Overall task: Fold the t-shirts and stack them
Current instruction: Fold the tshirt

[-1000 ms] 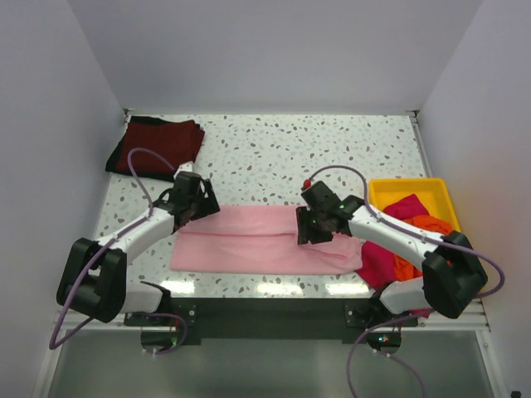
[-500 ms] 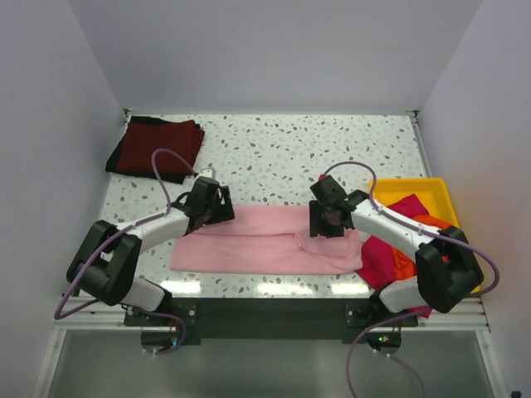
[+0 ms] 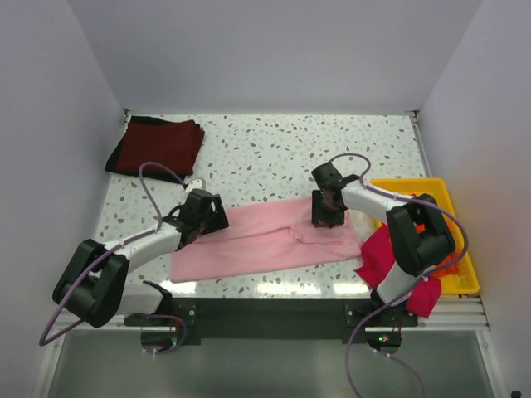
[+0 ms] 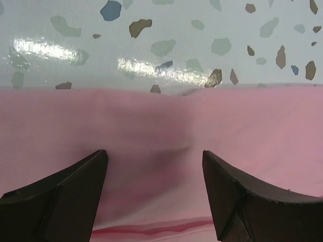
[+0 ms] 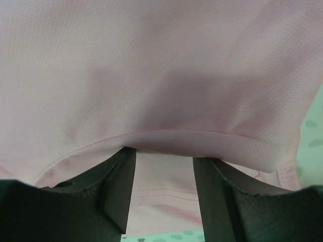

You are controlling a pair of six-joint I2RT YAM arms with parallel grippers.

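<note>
Toward 6 o'clock on the speckled surface [image 3: 274, 149] lay a pale pink cotton t-shirt [image 3: 265, 242], left gripper [image 4: 154, 164] at its 9 o'clock end, right gripper [image 5: 164, 161] at 3 o'clock, both spread apart.

Pink tee [image 4: 151, 141] cropped in wrist views; tray [image 3: 406, 183] partly occluded.

On the speckled table [image 3: 274, 149] a pale pink t-shirt [image 3: 265, 240] is spread near the front; a folded maroon t-shirt [image 3: 158, 145] is laid far left, a yellow tray [image 3: 415, 184] right.
</note>
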